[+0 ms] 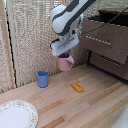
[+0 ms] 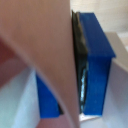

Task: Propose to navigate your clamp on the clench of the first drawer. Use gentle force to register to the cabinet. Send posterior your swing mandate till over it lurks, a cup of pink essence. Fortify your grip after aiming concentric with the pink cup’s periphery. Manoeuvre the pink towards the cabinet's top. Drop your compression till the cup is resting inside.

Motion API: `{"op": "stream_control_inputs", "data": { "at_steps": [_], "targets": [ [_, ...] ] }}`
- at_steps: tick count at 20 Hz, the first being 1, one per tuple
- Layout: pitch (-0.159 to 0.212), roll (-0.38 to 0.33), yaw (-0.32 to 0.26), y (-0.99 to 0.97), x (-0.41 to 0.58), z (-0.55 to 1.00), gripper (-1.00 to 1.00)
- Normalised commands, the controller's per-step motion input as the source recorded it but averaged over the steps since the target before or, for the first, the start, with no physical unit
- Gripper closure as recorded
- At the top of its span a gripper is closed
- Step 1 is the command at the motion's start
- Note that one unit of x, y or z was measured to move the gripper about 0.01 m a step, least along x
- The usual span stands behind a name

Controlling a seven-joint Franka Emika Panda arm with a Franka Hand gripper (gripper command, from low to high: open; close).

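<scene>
The cabinet (image 1: 107, 42) at two o'clock has its top drawer (image 1: 106, 31) already open. The tool (image 1: 63, 51) is clamped on the pink cup (image 1: 65, 62), lifted above the wooden table (image 1: 95, 102); carrying and releasing it remain. A blue mug (image 1: 43, 79), a plate (image 1: 17, 114) and a wicker backdrop surround.

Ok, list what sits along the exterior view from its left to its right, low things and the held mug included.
Plate → blue mug → pink mug held up by the hand → small orange block → cabinet with its top drawer pulled open.
</scene>
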Motion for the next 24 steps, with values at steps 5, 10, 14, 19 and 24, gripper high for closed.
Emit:
{"op": "stream_control_inputs", "data": {
  "at_steps": [5, 10, 14, 19, 24],
  "targets": [
    [-0.099, 0.035, -0.347, 0.09, -0.085, 0.55, 1.00],
    [-0.058, 0.033, -0.345, 0.01, -0.089, 0.71, 1.00],
    [-0.013, 0.039, -0.338, -0.04, -0.070, 0.81, 1.00],
    [-0.041, 0.015, -0.349, 0.00, -0.067, 0.74, 1.00],
    [-0.068, 0.000, -0.355, 0.02, -0.050, 0.65, 1.00]
  ]
}}
